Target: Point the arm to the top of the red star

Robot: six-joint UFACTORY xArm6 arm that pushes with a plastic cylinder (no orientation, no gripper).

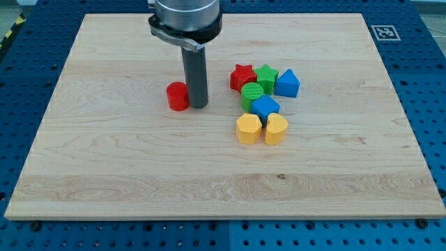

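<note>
My tip — the lower end of a straight dark rod with no jaws, so it grasps nothing — rests on the board just to the view's right of the red cylinder, touching it or nearly so. The red star lies further to the view's right, apart from the tip, at the upper left edge of a tight cluster. It abuts the green star and the green cylinder; beyond them sit the blue triangular block, the blue block, the yellow hexagonal block and the yellow heart-like block. The star appears small, rigid and light, probably smooth plastic, so it would likely slide at a slight nudge — it cannot be held, only pushed. Its upper edge faces bare wood, which seems the clear approach. The wooden board is pale, with fine grain.
</note>
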